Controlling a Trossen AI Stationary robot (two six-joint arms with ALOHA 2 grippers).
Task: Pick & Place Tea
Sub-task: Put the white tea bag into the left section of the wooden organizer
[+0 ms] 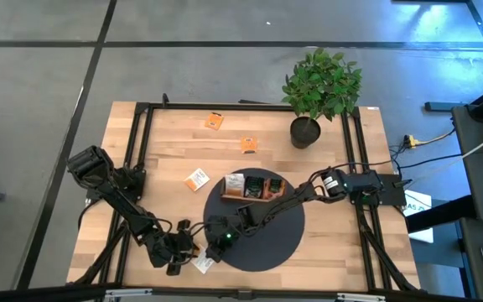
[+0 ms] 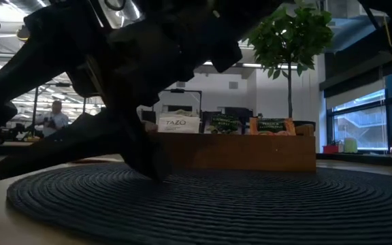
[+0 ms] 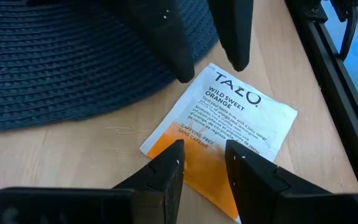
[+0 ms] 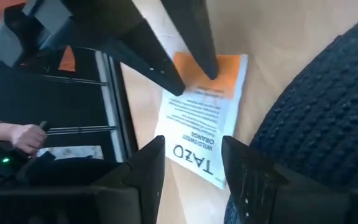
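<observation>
A white-and-orange tea sachet (image 3: pixel 229 118) lies flat on the wooden table, just off the near left rim of the round dark mat (image 1: pixel 267 239). My left gripper (image 3: pixel 204 149) is open, and its fingertips stand on the sachet's orange end. My right gripper (image 4: pixel 188 146) reaches across the mat from the right. It is open too, with its fingertips at the sachet's white end. The brown wooden tray (image 1: pixel 254 187) stands on the mat's far part with sachets upright in it. Three more sachets (image 1: pixel 215 121) (image 1: pixel 248 144) (image 1: pixel 197 179) lie loose on the table. My left gripper comes slanting down from the table's left. One open fingertip (image 4: pixel 209 68) meets the sachet's orange end (image 4: pixel 225 71), and the other is at that end's edge. The sachet lies flat on the table. My right gripper slants down over the white end (image 4: pixel 194 155); I cannot tell whether it touches.
A potted plant (image 1: pixel 317 92) stands at the table's far right. Black frame rails (image 1: pixel 137 168) run along the table's left and right sides. In the low view, my dark arms fill the left, and the tray (image 2: pixel 237 150) stands behind them on the mat.
</observation>
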